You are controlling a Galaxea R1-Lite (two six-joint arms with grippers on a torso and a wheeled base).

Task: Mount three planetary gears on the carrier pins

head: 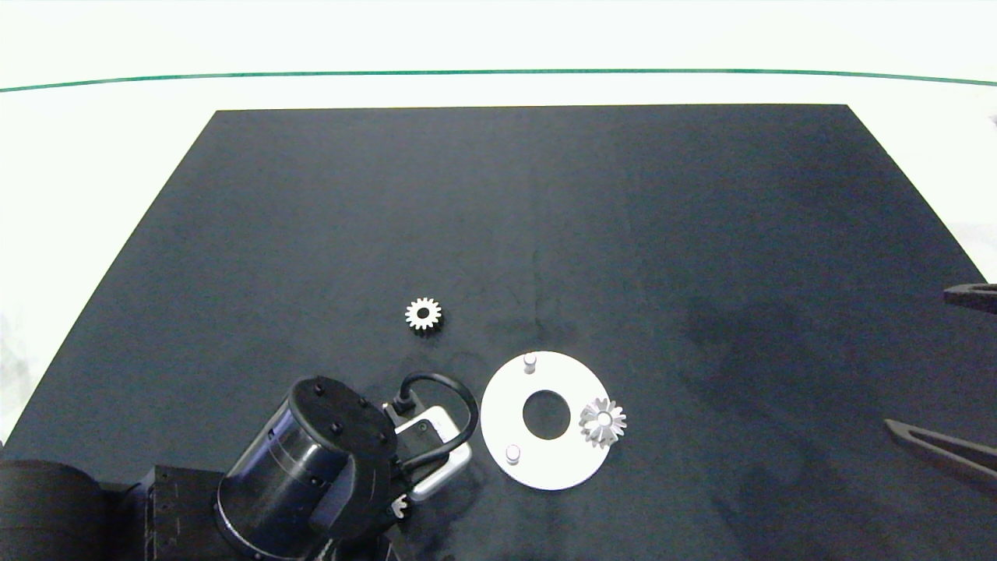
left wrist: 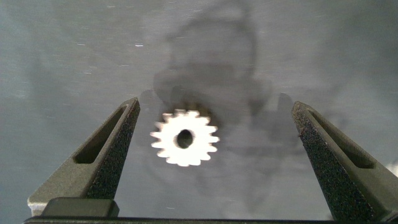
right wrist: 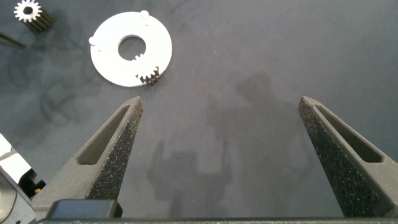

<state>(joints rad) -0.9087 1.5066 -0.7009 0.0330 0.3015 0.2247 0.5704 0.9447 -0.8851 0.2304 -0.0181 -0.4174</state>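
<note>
open black mat (head: 545, 218) beyond the white disc (head: 506, 405); two bare carrier pins (head: 530, 362) unobstructed, loose gear (head: 424, 315) clear all round.

I see a dark mat (head: 530, 234) covering a white table (head: 93, 156), with a thin green line (head: 498, 72) across its far side.

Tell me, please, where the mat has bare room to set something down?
The black mat is bare beyond the loose gear, and between the white disc and the right hand. It is crowded around the disc and the left hand, open around another gear.
</note>
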